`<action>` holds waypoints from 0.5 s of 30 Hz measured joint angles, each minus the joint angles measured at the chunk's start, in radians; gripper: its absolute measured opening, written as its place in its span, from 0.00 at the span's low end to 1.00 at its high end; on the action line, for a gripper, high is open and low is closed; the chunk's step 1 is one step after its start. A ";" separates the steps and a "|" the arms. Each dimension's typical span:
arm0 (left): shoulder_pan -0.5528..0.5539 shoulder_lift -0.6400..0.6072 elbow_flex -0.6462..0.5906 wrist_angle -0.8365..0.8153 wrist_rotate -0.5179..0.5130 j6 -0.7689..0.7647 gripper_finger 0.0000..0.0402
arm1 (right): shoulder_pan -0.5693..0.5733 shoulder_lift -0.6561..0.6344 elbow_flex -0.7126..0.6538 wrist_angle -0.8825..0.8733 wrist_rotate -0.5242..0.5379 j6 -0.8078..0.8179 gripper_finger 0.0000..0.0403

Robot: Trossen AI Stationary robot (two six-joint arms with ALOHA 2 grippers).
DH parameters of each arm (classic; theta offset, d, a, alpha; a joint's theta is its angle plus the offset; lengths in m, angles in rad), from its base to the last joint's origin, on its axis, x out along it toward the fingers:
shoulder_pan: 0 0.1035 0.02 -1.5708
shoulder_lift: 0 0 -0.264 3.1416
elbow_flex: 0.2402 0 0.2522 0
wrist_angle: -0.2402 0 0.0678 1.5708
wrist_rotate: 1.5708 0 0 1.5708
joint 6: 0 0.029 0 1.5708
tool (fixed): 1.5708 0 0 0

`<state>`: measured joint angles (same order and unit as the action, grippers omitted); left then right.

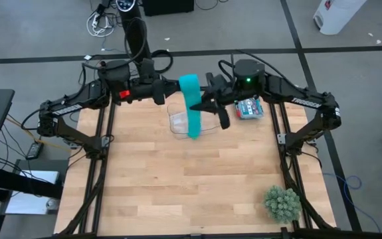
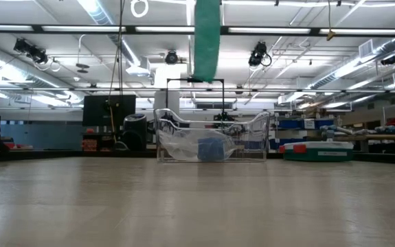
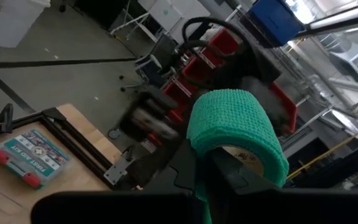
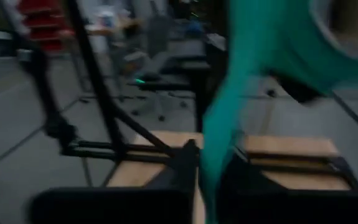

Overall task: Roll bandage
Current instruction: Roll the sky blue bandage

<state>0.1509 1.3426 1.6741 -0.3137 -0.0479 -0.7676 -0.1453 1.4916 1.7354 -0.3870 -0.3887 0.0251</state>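
- Working above the far edge of the desk (image 1: 177, 192), both arms meet over the clear plastic tray (image 1: 177, 123), which makes a steady reference.
- Left gripper (image 1: 171, 89), jaws clamped on the bandage (image 1: 191, 99) roll, should hold level.
- Right gripper (image 1: 207, 106), beside the hanging strip high above the tray: I cannot tell whether its jaws grip the tail; keeping it taut would wind evenly.

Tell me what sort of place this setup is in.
Probably a robotics lab or workshop. The wooden table stands on a bare concrete floor with loose cables, and the low view shows open ceiling strip lights, exposed ducting and benches crowded with bins and equipment.
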 joint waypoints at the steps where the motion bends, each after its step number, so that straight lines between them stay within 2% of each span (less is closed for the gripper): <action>1: 0.000 0.000 0.000 0.000 -0.003 0.002 0.05 | 0.006 -0.004 0.000 -0.002 -0.018 -0.001 0.03; 8: 0.001 0.000 0.000 -0.025 -0.049 0.044 0.05 | 0.084 -0.009 0.000 0.071 -0.019 0.117 0.00; 15: 0.023 0.000 0.000 -0.141 -0.090 0.092 0.05 | 0.151 -0.017 0.028 0.093 -0.019 0.206 0.00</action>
<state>0.1738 1.3430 1.6741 -0.4550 -0.1382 -0.6754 0.0058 1.4744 1.7637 -0.2943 -0.4082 0.2315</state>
